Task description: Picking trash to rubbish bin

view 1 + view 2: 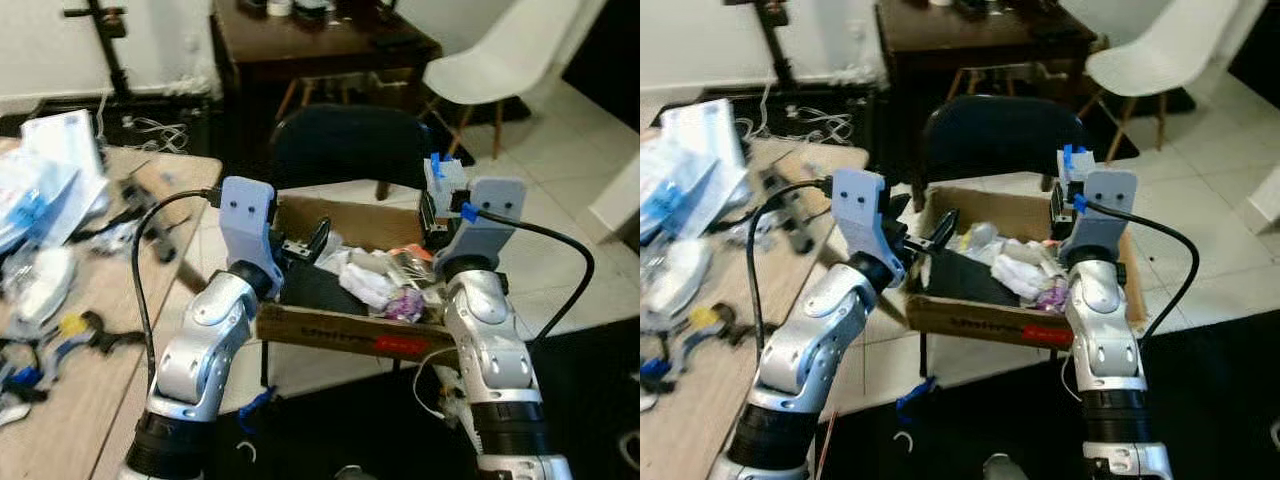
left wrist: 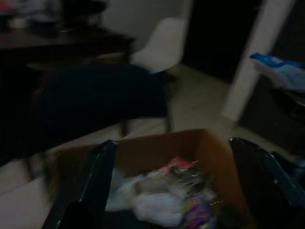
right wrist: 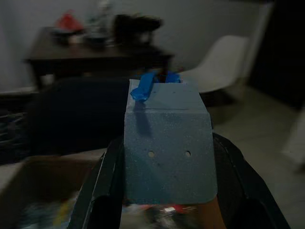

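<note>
Closest to me are my two silver arms, raised in front of the head camera. My left gripper (image 1: 305,243) sits at the near left corner of the cardboard box (image 1: 330,331), its black fingers (image 2: 97,176) spread wide with nothing between them; through its wrist camera I look past them straight into the box. My right gripper (image 3: 167,200) is up over the right side of the box and is clamped on a small grey block (image 3: 166,143) with a strip of blue tape (image 3: 145,85) on its far end. The block stands upright between the fingers, and I see it from the head as well, just above the box's right rim.

The box serves as my rubbish bin. It rests on the seat of a dark chair (image 1: 345,140) and holds crumpled white paper (image 1: 368,283), a purple wrapper (image 1: 408,302) and other scraps against a dark lining. A red label runs along its near wall.

To my left is a light wooden table (image 1: 110,330) crowded with cables, plastic packets and small parts, all blurred.

Beyond the chair stands a dark wooden table (image 1: 310,45) with things on it that I cannot make out, and a white chair (image 1: 505,55) on the pale tiled floor to the right.
</note>
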`<state>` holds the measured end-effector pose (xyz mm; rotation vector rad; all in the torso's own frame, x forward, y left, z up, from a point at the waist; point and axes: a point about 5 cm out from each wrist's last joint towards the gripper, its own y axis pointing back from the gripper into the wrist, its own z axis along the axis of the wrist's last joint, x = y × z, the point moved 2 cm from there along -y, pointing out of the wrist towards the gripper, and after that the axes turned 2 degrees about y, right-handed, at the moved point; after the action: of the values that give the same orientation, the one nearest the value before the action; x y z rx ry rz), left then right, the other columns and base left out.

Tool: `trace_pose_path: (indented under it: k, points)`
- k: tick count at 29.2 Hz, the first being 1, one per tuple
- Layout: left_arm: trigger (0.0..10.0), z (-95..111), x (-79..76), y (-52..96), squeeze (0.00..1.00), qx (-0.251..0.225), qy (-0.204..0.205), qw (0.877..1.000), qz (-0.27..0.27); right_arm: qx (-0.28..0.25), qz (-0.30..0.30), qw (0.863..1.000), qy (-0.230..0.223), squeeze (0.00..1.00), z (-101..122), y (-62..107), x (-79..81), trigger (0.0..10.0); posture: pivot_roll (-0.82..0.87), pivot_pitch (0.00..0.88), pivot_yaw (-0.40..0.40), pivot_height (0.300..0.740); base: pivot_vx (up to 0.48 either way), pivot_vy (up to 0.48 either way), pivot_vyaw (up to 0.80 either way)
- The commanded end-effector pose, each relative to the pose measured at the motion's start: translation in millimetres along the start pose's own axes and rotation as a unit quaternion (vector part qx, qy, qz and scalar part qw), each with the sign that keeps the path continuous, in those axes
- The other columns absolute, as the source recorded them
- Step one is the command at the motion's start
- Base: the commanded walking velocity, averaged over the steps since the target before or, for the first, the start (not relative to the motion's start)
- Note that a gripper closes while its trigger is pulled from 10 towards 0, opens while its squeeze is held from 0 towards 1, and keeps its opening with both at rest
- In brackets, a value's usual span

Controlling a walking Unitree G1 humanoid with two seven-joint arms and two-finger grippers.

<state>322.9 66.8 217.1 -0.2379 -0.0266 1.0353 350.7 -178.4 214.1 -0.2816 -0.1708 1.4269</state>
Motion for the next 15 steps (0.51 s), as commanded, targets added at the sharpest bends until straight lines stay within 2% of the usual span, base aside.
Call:
trace_pose_path:
  k: [1, 3, 11, 13, 14, 15]
  points:
    - [10.0, -4.0, -0.8, 1.5, 0.0, 0.008, 0.004, 1.0, -0.002, 0.005, -0.001, 1.0, -0.003, 0.0, -1.3, 1.2, 0.6, 10.0, -0.01, 0.142, -0.012, 0.74, 0.0, 0.0, -0.8]
    - [10.0, -4.5, -1.5, 2.2, 0.0, 0.009, 0.004, 1.0, -0.002, 0.009, 0.001, 1.0, -0.014, 0.0, -2.5, 1.5, 1.0, 10.0, -0.01, 0.141, -0.015, 0.74, 0.0, 0.0, -0.72]
    - [10.0, -3.0, 4.8, 0.7, 0.0, 0.005, -0.013, 1.0, 0.026, 0.011, 0.041, 0.999, -0.017, 0.0, -3.5, 2.6, 15.1, 10.0, -0.01, 0.134, -0.017, 0.74, 0.0, 0.0, 0.0]
    - [10.0, -3.2, 12.3, 0.4, 0.0, 0.005, -0.019, 0.998, 0.053, 0.009, 0.057, 0.998, 0.014, 0.0, -2.4, 2.6, 20.0, 10.0, -0.01, 0.125, -0.018, 0.74, 0.0, 0.0, 0.0]
    - [10.0, -3.2, 12.3, 0.4, 0.0, 0.005, -0.019, 0.998, 0.053, 0.009, 0.057, 0.998, 0.014, 0.0, -2.4, 2.6, 20.0, 10.0, -0.01, 0.125, -0.018, 0.74, 0.0, 0.0, 0.0]
    - [10.0, -3.6, 20.2, 0.5, 0.0, 0.006, -0.029, 0.996, 0.082, 0.007, 0.076, 0.997, 0.034, 0.0, -2.3, 2.9, 25.1, 10.0, -0.01, 0.125, -0.018, 0.74, 0.0, 0.0, 0.8]
